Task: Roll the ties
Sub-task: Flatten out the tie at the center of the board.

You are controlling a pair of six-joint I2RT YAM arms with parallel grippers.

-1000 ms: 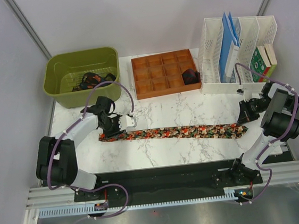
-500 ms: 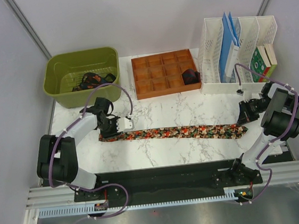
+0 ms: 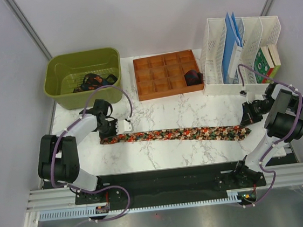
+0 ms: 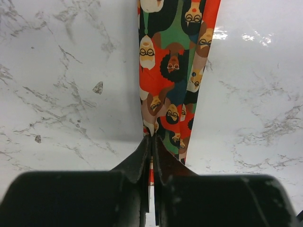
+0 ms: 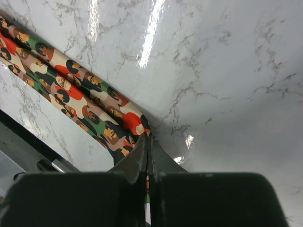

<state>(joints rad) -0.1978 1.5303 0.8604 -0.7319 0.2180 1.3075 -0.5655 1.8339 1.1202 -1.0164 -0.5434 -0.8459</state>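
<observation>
Pinching: left gripper [image 4: 151, 142] closed on tie [image 3: 175, 135] end at 9 o'clock; right gripper [image 5: 147, 144] clamped on the 3 o'clock tip.
Tie: flat across table [image 3: 194, 109], 9 to 3.
Handling: soft, light, likely slippery; grip ends, roll tight.

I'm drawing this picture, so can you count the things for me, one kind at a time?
Robot arms: 2 (left arm, right arm)
Wooden tray: 1
Green tub: 1
White file rack: 1
Flat tie on the table: 1
Rolled tie in the tray: 1
Total: 7. The tangled ties in the tub and the rack's contents are too bunched to count.
</observation>
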